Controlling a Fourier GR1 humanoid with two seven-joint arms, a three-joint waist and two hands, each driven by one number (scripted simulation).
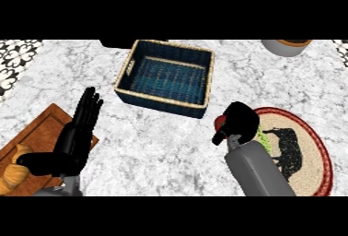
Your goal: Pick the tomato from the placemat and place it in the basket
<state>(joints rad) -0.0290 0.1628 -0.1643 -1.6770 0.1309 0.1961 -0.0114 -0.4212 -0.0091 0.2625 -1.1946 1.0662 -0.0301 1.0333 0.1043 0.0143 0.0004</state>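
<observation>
A red tomato point(219, 121) shows only as a small red patch at the left rim of the round placemat point(314, 152), which is beige with a red border and a black animal figure. My right hand point(238, 120) is curled over the tomato and hides most of it. The dark blue woven basket point(166, 77) with a tan rim stands up and to the left of that hand, with nothing inside. My left hand point(78, 129) rests at the left with straight fingers pointing up, holding nothing.
A wooden cutting board point(37, 131) lies at the lower left under my left hand, with a croissant point(12, 171) on it. A grey pot point(285, 46) stands at the back right. A dark object point(119, 44) sits just behind the basket.
</observation>
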